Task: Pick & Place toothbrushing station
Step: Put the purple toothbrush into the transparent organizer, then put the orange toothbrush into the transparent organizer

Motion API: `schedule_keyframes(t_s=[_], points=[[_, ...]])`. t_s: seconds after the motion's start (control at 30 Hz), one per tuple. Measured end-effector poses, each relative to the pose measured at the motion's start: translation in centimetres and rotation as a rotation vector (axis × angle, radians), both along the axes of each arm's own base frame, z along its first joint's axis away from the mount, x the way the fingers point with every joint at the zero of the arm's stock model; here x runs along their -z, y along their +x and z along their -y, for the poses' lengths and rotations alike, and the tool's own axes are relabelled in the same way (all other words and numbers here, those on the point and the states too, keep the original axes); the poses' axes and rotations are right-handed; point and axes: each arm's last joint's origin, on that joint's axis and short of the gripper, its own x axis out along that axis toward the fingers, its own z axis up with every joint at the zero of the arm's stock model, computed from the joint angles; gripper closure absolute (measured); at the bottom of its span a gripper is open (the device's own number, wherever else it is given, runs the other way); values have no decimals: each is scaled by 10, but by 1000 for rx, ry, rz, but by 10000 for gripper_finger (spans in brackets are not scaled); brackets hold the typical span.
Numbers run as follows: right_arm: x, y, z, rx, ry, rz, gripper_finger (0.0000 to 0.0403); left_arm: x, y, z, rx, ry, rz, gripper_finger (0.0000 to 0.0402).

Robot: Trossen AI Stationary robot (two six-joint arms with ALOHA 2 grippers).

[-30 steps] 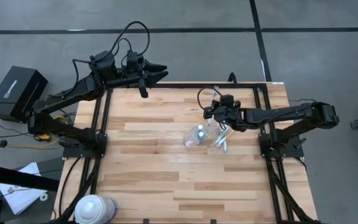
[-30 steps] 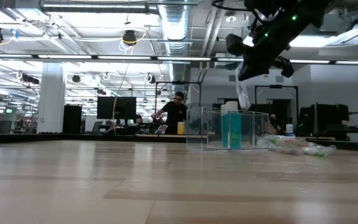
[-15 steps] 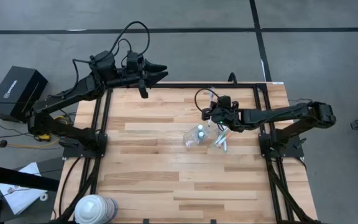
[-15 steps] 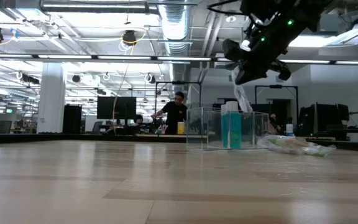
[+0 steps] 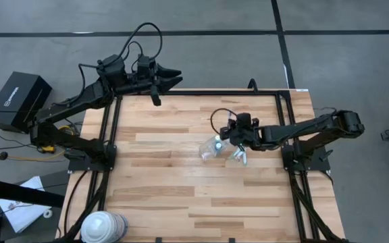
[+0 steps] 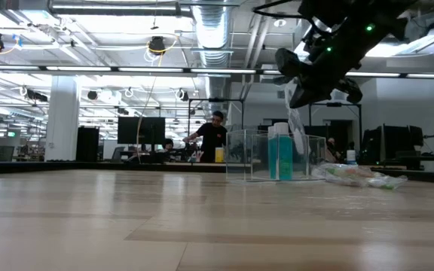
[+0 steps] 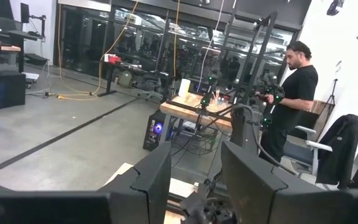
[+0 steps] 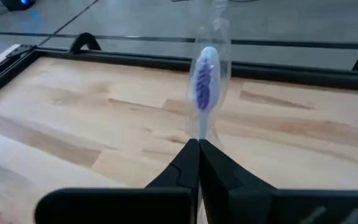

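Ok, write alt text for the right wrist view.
The right gripper is shut on a toothbrush in clear wrapping, its blue-bristled head pointing away from the camera. Below lies the wooden table, with a black frame rail along its far edge and grey floor beyond.

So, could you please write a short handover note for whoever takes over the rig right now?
Right gripper: jaws shut on a wrapped toothbrush, held above the table by the box.
Left gripper: waiting at the table's far edge, jaws part open, holding nothing.
Clear box with the blue bottles sits mid-table; more toothbrushes lie beside it.
Done: one brush picked up.
Left: place it, then the others.
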Motion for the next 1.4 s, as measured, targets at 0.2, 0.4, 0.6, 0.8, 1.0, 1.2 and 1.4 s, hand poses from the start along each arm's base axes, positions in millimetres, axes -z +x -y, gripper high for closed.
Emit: schedule_keyframes(t_s=[0.2, 0.4, 0.6, 0.8, 1.0, 1.2, 1.4], points=[[8, -6, -14, -6, 26, 6, 403, 1, 1, 0, 0, -1, -2, 266], [19, -13, -30, -27, 66, 38, 403, 2, 2, -1, 0, -5, -11, 266], [18, -15, -47, -89, 71, 60, 403, 4, 2, -1, 0, -12, -29, 266], [16, -14, -56, -124, 173, 139, 350, 5, 2, -1, -1, -17, -38, 266], [9, -11, -60, -142, 195, 217, 241, 6, 2, -1, -1, -20, -45, 266], [-17, -13, -60, -187, 147, 337, 165, 6, 2, -1, -1, -24, -50, 266], [-61, -28, -56, -228, 35, 494, 162, 6, 2, -1, -1, -25, -52, 266]])
